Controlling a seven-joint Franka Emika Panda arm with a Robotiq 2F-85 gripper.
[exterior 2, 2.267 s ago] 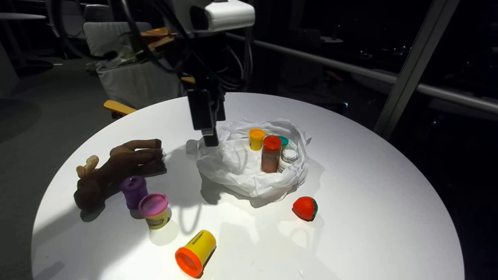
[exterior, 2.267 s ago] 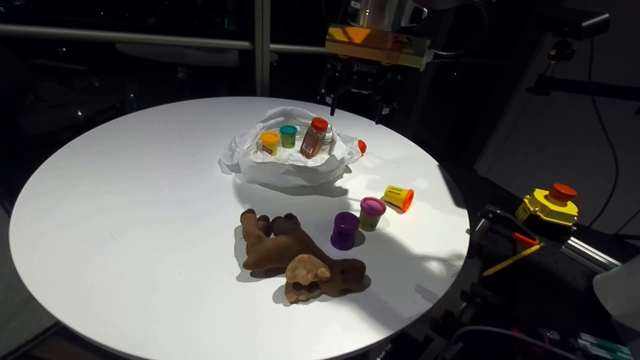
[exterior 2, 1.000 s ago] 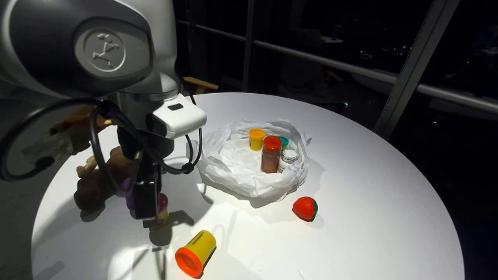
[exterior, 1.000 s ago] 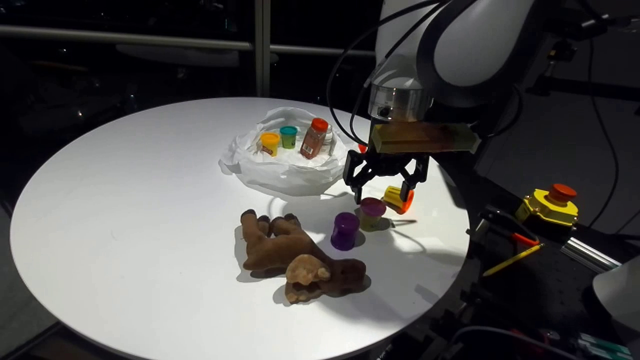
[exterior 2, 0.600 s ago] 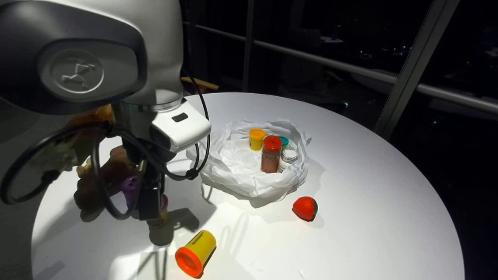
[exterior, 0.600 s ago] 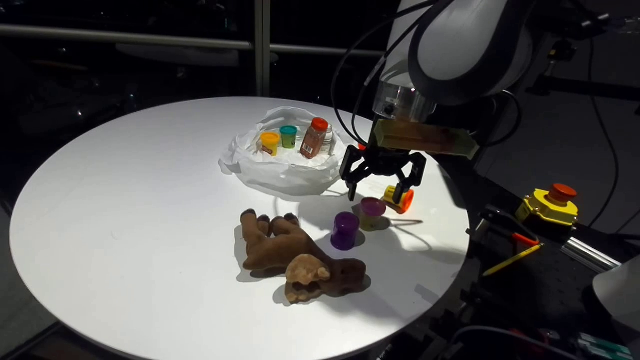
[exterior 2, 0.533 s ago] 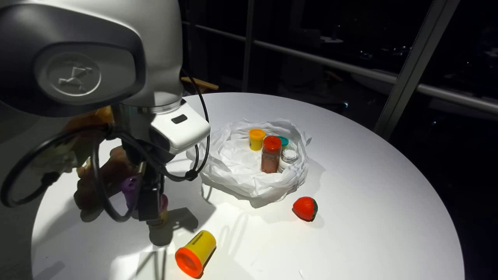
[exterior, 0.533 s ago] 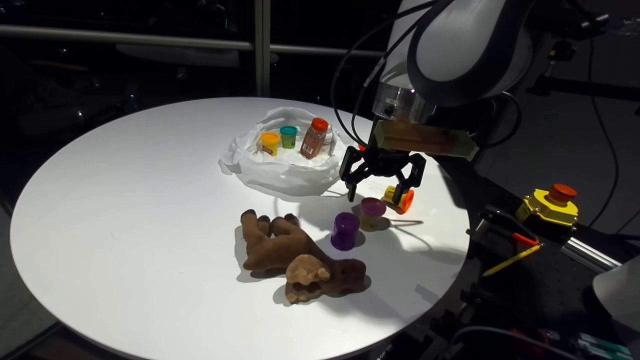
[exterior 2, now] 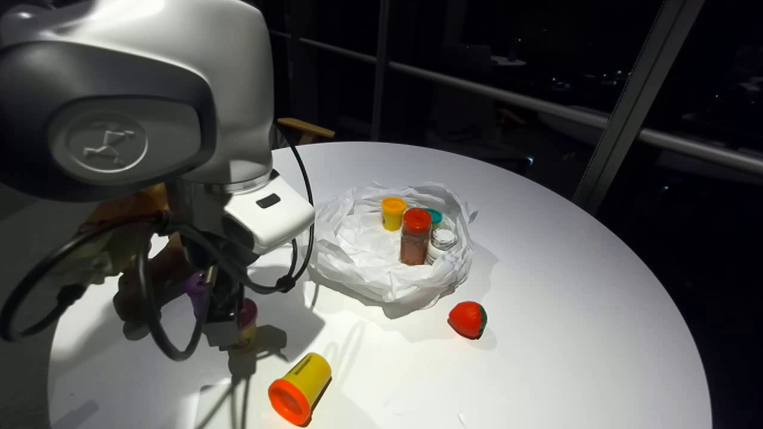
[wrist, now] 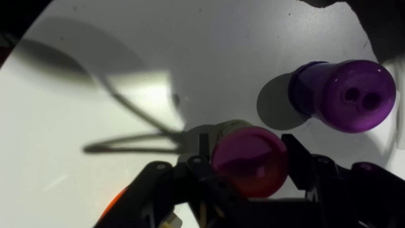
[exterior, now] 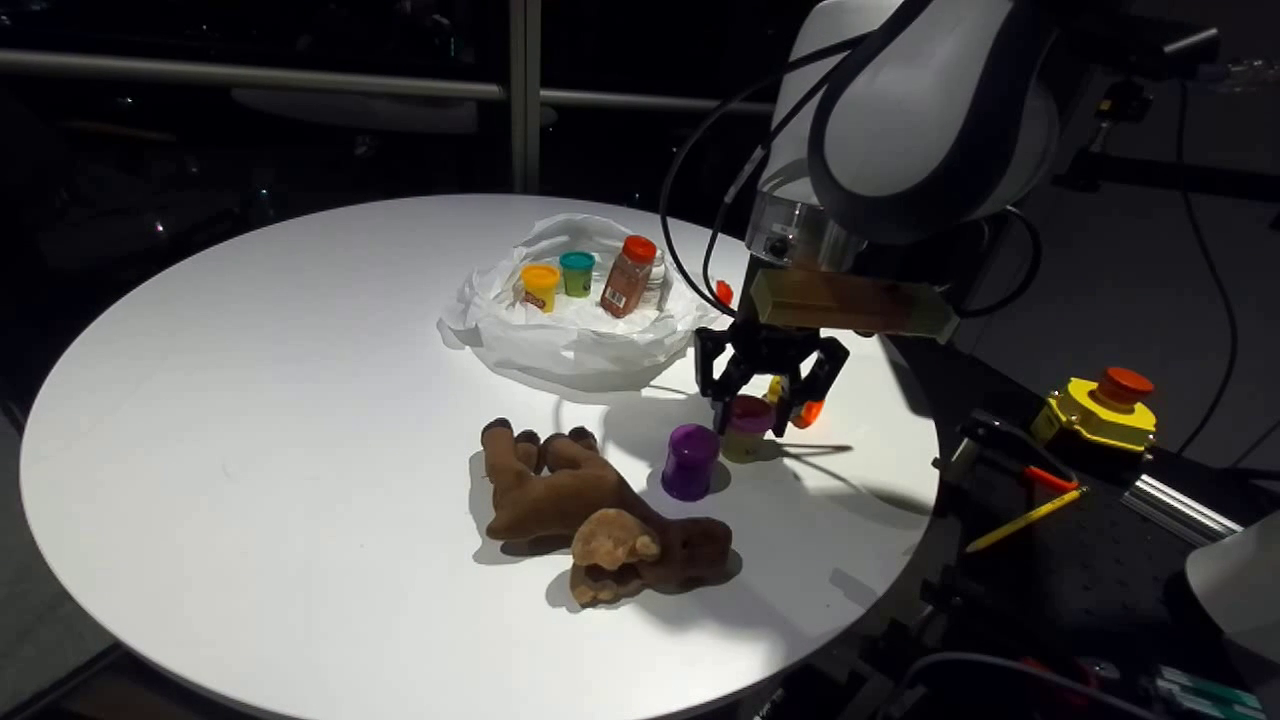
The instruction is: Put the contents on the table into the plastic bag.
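My gripper (exterior: pixel 752 424) points down with its fingers closing around a pink-lidded tub (wrist: pixel 246 152), which still stands on the white table (exterior: pixel 250 400). Close beside it is a purple cup (wrist: pixel 357 95). The brown plush toy (exterior: pixel 560 505) lies on its side. A yellow tub with an orange lid (exterior 2: pixel 301 387) lies tipped over, and a red strawberry (exterior 2: pixel 468 319) rests apart. Inside the spread plastic bag (exterior: pixel 580 360) stand a brown bottle with red cap (exterior 2: pixel 415 244), a white jar (exterior 2: pixel 443 241), a yellow tub (exterior: pixel 540 287) and a green tub (exterior: pixel 577 276).
Loose cables (exterior 2: pixel 173 333) hang from the arm near the plush toy. Beyond the round table's edge sit a yellow emergency stop box (exterior: pixel 1095 420) and a yellow pencil (exterior: pixel 1025 520). A window rail (exterior: pixel 250 75) runs behind.
The gripper has come from beside the bag to the pink-lidded tub and sunk lower. Over the last half second its fingers have drawn together around the lid.
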